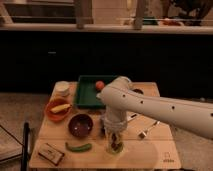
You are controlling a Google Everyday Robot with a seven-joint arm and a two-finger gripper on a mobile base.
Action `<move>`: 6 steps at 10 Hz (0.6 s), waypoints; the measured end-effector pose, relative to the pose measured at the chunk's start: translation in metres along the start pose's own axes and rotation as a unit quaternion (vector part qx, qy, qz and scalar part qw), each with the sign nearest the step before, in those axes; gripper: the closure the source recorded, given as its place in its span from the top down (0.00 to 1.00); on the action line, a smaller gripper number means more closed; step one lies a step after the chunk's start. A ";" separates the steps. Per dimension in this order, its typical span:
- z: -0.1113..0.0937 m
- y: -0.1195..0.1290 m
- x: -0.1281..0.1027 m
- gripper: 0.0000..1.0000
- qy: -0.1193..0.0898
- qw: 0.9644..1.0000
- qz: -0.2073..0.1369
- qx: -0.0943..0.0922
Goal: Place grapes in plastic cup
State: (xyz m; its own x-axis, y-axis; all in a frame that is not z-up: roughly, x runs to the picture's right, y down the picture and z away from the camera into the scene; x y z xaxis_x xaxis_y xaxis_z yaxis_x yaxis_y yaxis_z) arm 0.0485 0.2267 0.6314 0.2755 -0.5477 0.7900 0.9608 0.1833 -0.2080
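Grapes (116,145) show as a dark clump low by the end effector's fingers, above the worktop (150,150). The end effector (115,128) hangs over bare worktop; it is part open, but I cannot tell if it holds something. The maroon bowl (80,125) sits just left of the end effector, and the green tray (88,95) lies behind.

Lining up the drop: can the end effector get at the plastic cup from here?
Not yet. The end effector hangs over bare worktop, not over the plastic cup; the maroon bowl and the fork lie off to either side.
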 end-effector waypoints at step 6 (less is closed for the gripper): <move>0.002 0.002 0.001 0.80 0.003 1.000 0.003 0.004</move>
State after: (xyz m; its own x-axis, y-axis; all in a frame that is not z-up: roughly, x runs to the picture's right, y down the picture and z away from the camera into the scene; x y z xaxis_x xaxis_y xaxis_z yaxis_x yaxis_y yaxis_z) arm 0.0510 0.2278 0.6330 0.2822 -0.5518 0.7848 0.9586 0.1942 -0.2082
